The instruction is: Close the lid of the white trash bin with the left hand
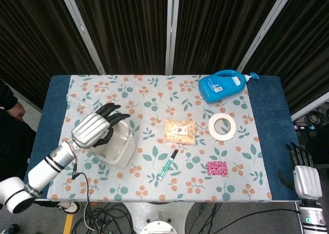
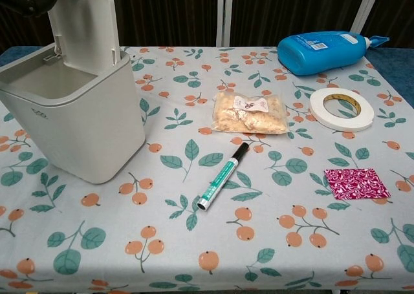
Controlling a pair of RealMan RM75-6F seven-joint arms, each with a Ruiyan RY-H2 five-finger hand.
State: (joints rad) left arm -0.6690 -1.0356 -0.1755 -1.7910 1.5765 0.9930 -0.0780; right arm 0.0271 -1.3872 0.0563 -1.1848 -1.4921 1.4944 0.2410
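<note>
The white trash bin (image 1: 119, 147) stands on the left part of the table, and its lid (image 2: 87, 26) is upright and open in the chest view. My left hand (image 1: 95, 127) hovers over the bin with its fingers stretched toward the far right; in the head view it covers the lid. Its dark fingertips (image 2: 32, 0) show at the lid's top left edge, and I cannot tell whether they touch it. It holds nothing. My right hand (image 1: 307, 178) hangs off the table's front right corner, fingers apart and empty.
On the floral cloth lie a blue detergent bottle (image 1: 222, 85), a white tape roll (image 1: 222, 126), a snack bag (image 1: 180, 131), a green marker pen (image 1: 168, 163) and a pink patterned packet (image 1: 216, 167). A person stands at the left edge (image 1: 7, 104).
</note>
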